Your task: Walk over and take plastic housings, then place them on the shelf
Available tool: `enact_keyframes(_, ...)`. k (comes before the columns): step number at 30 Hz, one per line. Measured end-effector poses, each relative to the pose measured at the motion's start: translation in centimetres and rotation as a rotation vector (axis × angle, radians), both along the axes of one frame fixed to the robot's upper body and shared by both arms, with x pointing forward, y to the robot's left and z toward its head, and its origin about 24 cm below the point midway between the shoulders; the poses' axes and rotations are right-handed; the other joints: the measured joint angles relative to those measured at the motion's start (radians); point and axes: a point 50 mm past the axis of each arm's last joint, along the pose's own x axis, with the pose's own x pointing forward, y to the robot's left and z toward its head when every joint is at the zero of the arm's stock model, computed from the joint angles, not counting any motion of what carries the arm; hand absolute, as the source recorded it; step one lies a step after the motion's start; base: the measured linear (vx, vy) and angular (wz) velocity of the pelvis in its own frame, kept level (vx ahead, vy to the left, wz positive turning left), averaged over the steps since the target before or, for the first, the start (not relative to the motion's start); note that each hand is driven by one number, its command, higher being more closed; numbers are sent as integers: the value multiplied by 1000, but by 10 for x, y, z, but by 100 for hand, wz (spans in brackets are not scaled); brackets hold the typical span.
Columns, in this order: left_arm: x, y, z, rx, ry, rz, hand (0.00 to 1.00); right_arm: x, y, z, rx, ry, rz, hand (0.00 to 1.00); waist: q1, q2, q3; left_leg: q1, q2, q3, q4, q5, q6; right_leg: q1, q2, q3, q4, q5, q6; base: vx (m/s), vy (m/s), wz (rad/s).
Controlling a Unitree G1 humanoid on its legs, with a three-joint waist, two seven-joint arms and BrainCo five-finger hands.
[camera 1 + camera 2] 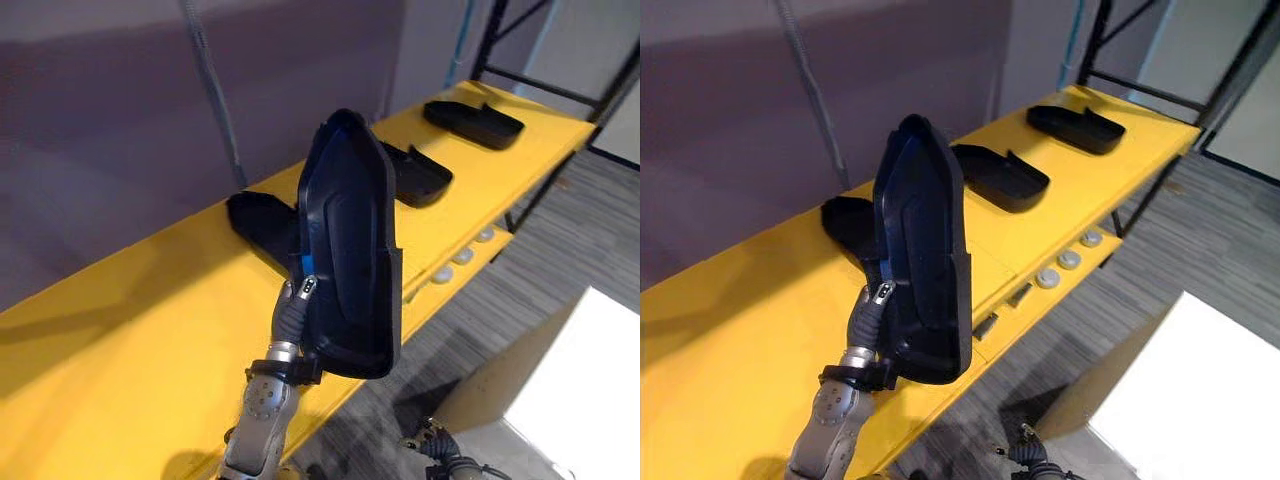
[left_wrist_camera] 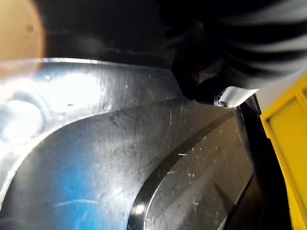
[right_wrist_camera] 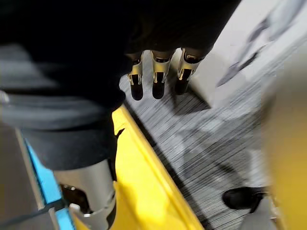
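Placing step judged in hand: plastic housing held upright over shelf, gripped near lower edge by left robot hand. Other housings laid further along shelf. Right robot hand hung slack, fingers loose, off shelf front. Next move judged: housing to be tipped flat, lowered onto bare shelf, released.

The housing is seen as black, the shelf is coloured yellow, the floor is striped grey

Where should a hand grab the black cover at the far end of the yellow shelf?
Probably by the raised long edge facing the aisle, coming from the shelf's open front: the far cover lies flat, with a wall behind it. The left hand holds a second cover.
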Motion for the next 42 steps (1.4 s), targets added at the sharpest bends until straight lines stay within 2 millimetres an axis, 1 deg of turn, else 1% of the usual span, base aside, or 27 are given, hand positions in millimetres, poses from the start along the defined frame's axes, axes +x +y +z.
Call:
enact_keyframes(2, 2, -2, 1, 0, -3, -5, 100, 6, 2, 4, 4, -31, 1, 0, 7, 3, 7, 18, -20, -46, -27, 1, -2, -80, 75, 70, -20, -36, -27, 191, 15, 50)
enact_keyframes(3, 4, -7, 4, 2, -15, -23, 100, 7, 2, 6, 8, -49, -5, 0, -13, 6, 8, 13, -20, -95, -34, 7, -10, -111, 180, 193, -57, -60, -51, 162, -126, 145)
enact_keyframes(4, 6, -15, 7, 7, -28, -50, 100, 7, 3, 8, 21, -68, -30, 0, -51, 7, 6, 4, -23, -188, -35, 24, -22, -123, 308, 371, -140, -83, -24, 160, -166, 233)
enact_keyframes(5, 12, -26, 12, 20, -51, -94, 100, 6, 1, 9, 18, -78, -46, 0, -53, -9, 7, 0, -45, -258, -14, 28, -30, -116, 339, 457, -267, -35, -23, 187, -218, 215)
enact_keyframes(6, 13, -30, 15, 30, -70, -109, 100, 3, 1, 8, 17, -70, -52, 0, -37, -30, 9, 10, -69, -276, -13, 28, -33, -115, 311, 448, -300, 17, -14, 176, -202, 173)
enact_keyframes(7, 14, -33, 15, 30, -66, -105, 100, -3, -4, 6, 12, -47, -72, 0, -29, -15, 6, 18, -62, -307, 8, 29, -50, -62, 302, 391, -316, 10, -11, 180, -185, 109)
enact_keyframes(9, 13, -31, 21, 13, -91, -79, 100, -12, -3, 7, 11, -50, -74, 0, 4, -4, -13, 32, -29, -262, 5, 11, -96, 8, 308, 321, -378, 16, -20, 154, -159, 97)
enact_keyframes(10, 12, -29, 23, 16, -103, -71, 100, -12, -2, 7, 14, -50, -73, 0, 10, -2, -15, 40, -20, -249, -5, 9, -99, 21, 312, 309, -386, 16, -20, 119, -148, 65)
enact_keyframes(12, 7, -26, 31, 21, -142, -53, 100, -14, 3, 7, 27, -56, -77, 0, 41, -6, -22, 65, -14, -246, -34, 16, -109, 55, 315, 286, -413, 18, -25, 67, -81, 37)
enact_keyframes(17, -5, -16, 27, 37, -134, -4, 100, -19, 12, 5, 49, -40, -69, 0, 62, -13, -34, 72, -20, -260, -38, 21, -114, 109, 312, 251, -474, 30, -39, 31, -5, 21)
enact_keyframes(20, -9, -8, 31, 30, -148, 35, 100, -20, 15, 5, 56, -40, -66, 0, 65, -36, -25, 48, -29, -303, -1, 22, -114, 124, 303, 193, -474, 30, -39, -49, -2, 56)
enact_keyframes(22, -10, 3, 39, 20, -179, 84, 100, -16, 15, 5, 53, -45, -62, 0, 68, -54, -20, 0, -33, -304, 40, 28, -135, 112, 289, 154, -476, 33, -44, -88, 13, 55)
enact_keyframes(24, -11, 6, 43, 4, -205, 109, 100, -11, 13, 3, 41, -36, -48, 0, 67, -51, -19, -69, 57, -170, 211, -33, -103, 84, 282, 115, -479, 39, -55, -81, 35, 42)
enact_keyframes(25, -10, 10, 41, 9, -198, 125, 100, -7, 9, 2, 18, -23, -29, 0, 60, -48, -16, -78, 161, -124, 336, -69, -103, 83, 270, 100, -464, 39, -55, -60, 76, 27)
enact_keyframes(27, -10, 11, 39, 12, -188, 134, 100, -6, 5, 1, -2, -17, -23, 0, 53, -48, -18, -44, 241, -118, 361, -74, -114, 74, 241, 94, -454, 39, -54, -65, 192, 23)
enact_keyframes(28, -10, 12, 39, 8, -190, 147, 100, -4, -1, 2, -26, -13, -12, 0, 26, -36, -31, -25, 294, -138, 323, -67, -126, 65, 209, 74, -442, 46, -43, -39, 391, 40)
enact_keyframes(29, -9, 11, 41, 5, -199, 143, 100, -5, -5, 0, -40, 1, -14, 0, 10, -21, -40, -9, 309, -164, 247, -36, -162, 44, 189, 68, -430, 55, -28, -17, 344, 50)
enact_keyframes(30, -8, 9, 43, 0, -207, 139, 100, -6, -8, 0, -47, 7, -15, 0, 2, -8, -46, 5, 312, -181, 171, 16, -184, 35, 179, 58, -429, 60, -18, -5, 491, 56)
enact_keyframes(31, -5, 5, 46, -8, -224, 129, 100, -6, -12, 0, -52, 8, -33, 0, -14, 18, -58, 26, 288, -225, 53, 38, -268, 25, 162, 35, -447, 86, 23, -28, 523, 73)
enact_keyframes(32, 0, 2, 49, -2, -240, 117, 100, -6, -8, -2, -41, 16, -40, 0, -25, 10, -57, 33, 254, -222, -6, 23, -280, 30, 128, 19, -480, 120, 52, -43, 621, 71)
enact_keyframes(34, 6, 2, 49, 24, -245, 112, 100, -3, 6, -3, -4, 14, -34, 0, -10, -19, -39, 28, 212, -221, -24, 20, -274, 33, 94, 20, -515, 174, 57, -64, 411, 32)
enact_keyframes(35, 8, 6, 44, 52, -229, 123, 100, -2, 17, -4, 26, 10, -32, 0, -5, -27, -35, 7, 193, -221, -4, 17, -267, 30, 78, 23, -535, 224, 56, -114, 437, 11)
enact_keyframes(38, 9, 11, 39, 82, -214, 137, 100, 4, 21, -2, 32, -3, -16, 0, 3, -37, -33, -82, 162, -213, 78, 2, -239, -29, 59, 57, -541, 319, 3, -116, 331, 1)
enact_keyframes(39, 10, 13, 38, 83, -207, 149, 100, 4, 19, -2, 25, -3, -12, 0, 4, -35, -29, -75, 150, -199, 61, -2, -205, -38, 62, 112, -535, 313, 11, -101, 261, -8)
enact_keyframes(40, 10, 15, 37, 86, -204, 155, 100, 5, 18, -2, 24, -5, -10, 0, 3, -30, -21, -63, 146, -191, 49, -9, -180, -42, 72, 150, -496, 275, 37, -94, 152, 5)
enact_keyframes(41, 12, 16, 32, 95, -183, 164, 100, 0, 18, -3, 25, 7, -11, 0, 2, -43, -24, -58, 129, -194, 46, -3, -166, -60, 99, 233, -382, 174, 77, -91, 42, 22)
enact_keyframes(42, 11, 17, 29, 94, -166, 172, 100, -5, 16, -4, 21, 15, -16, 0, 4, -45, -23, -50, 115, -200, 42, -1, -161, -65, 144, 284, -303, 85, 71, -98, -1, 23)
